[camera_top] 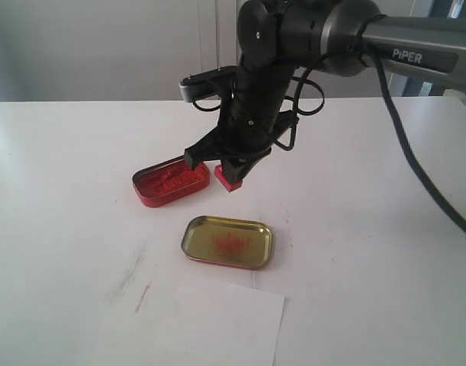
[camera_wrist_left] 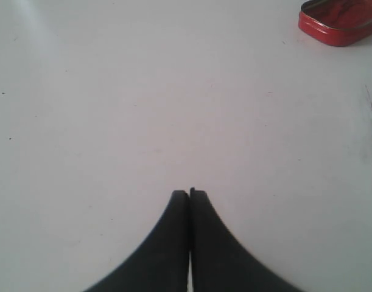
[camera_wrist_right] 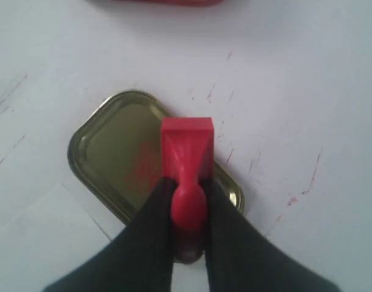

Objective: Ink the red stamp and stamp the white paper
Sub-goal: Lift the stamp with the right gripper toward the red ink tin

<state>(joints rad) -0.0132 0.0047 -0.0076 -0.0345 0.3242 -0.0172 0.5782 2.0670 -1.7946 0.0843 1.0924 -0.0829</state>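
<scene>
The red stamp [camera_top: 227, 181] is a small, bright red plastic block with a narrow handle. The right claw [camera_wrist_right: 187, 190] pinches it by that handle, with the block base pointing down toward the worktop [camera_top: 57, 152]. The white paper [camera_top: 217, 328], a plain thin sheet, lies flat on the worktop, well apart from the stamp.

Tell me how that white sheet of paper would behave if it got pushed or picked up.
The white paper looks thin and lies flat, so it would probably flop if lifted by an edge. Nothing weighs it down on the smooth table, so a push would likely slide it. Its flat edges seem hard to pinch.
</scene>
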